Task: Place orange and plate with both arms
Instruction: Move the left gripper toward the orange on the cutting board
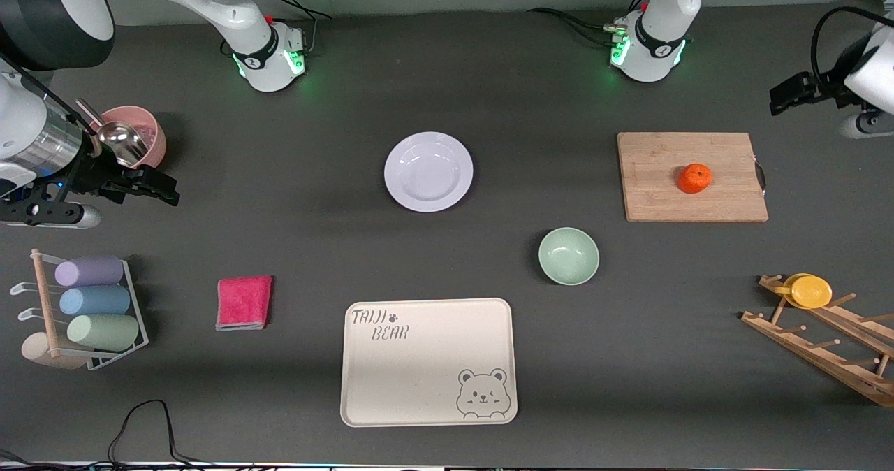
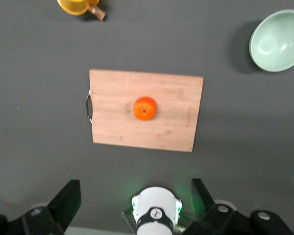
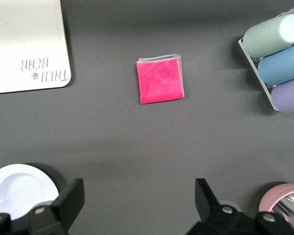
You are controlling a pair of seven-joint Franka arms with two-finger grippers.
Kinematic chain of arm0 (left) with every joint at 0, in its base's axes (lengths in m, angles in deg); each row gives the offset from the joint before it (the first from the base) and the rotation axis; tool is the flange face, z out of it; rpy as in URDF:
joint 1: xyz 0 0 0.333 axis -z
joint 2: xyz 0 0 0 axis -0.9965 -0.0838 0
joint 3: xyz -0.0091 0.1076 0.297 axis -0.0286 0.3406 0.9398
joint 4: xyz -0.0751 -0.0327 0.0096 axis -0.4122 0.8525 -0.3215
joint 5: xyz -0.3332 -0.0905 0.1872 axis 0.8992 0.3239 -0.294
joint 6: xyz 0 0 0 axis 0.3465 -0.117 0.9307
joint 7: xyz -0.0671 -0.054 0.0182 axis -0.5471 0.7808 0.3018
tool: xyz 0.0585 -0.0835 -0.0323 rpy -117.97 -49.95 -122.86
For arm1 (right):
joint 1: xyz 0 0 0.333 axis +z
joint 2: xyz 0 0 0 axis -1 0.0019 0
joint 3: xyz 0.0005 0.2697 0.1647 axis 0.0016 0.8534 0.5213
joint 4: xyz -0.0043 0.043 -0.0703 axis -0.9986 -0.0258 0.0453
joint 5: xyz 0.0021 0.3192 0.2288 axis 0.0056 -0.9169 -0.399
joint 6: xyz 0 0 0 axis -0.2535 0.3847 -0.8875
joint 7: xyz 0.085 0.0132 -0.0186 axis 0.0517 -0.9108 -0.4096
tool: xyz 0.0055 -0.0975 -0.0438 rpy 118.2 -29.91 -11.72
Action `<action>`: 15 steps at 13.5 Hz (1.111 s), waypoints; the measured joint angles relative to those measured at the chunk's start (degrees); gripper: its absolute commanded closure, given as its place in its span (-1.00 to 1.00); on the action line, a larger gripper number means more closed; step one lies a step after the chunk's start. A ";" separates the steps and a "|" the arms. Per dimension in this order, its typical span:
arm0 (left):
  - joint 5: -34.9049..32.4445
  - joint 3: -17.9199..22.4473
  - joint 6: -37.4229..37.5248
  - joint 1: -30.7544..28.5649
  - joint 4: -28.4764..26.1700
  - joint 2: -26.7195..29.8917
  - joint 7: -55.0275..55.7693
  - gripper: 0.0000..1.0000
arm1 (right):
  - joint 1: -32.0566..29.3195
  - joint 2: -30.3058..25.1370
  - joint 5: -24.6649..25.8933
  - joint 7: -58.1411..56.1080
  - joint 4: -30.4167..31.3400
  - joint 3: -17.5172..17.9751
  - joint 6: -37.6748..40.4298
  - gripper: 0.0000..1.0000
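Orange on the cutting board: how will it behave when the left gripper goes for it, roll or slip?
The orange is round and sits loose on the flat cutting board, so a nudge would probably roll it. Its dimpled skin likely gives decent grip. The left gripper, open and high above the board, should close centred on it.

Table (image 1: 489, 100): matt dark grey, slightly textured. Plate (image 1: 428, 171): glossy white, smooth, ceramic or hard plastic, can't tell which. Orange (image 1: 695, 178): dimpled skin, slight sheen. Cutting board (image 1: 691, 176): light wood, visible grain, matt, with a metal handle (image 1: 760, 175) at one end. Green bowl (image 1: 568, 256): smooth pale plastic look, soft satin sheen. Bear tray (image 1: 428, 361): beige, matt, smooth, printed grey graphics. Pink cloth (image 1: 244, 302): fuzzy microfibre, grey edging. Wooden rack (image 1: 824, 335): bare light wood dowels. Yellow cup (image 1: 809, 291): smooth, plastic look. Metal scoop (image 1: 119, 141): polished, reflective, in a matt pink cup (image 1: 143, 133). Pastel cups (image 1: 98, 301): matt, on a white wire rack (image 1: 133, 317).
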 measured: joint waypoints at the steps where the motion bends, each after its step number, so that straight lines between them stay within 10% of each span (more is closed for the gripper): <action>1: 0.00 0.13 0.32 -0.01 -2.53 2.86 0.03 -1.00 | 0.08 0.35 0.00 -0.01 -0.05 0.00 0.28 -1.00; 6: -0.01 2.39 0.69 -0.07 -13.35 15.59 0.01 -1.00 | 0.01 1.77 -6.26 -0.17 0.45 -1.40 7.06 -1.00; 15: -0.01 4.07 -13.49 -0.13 -27.65 14.84 0.00 -1.00 | 0.46 2.30 -33.22 -0.58 5.37 -6.22 8.59 -1.00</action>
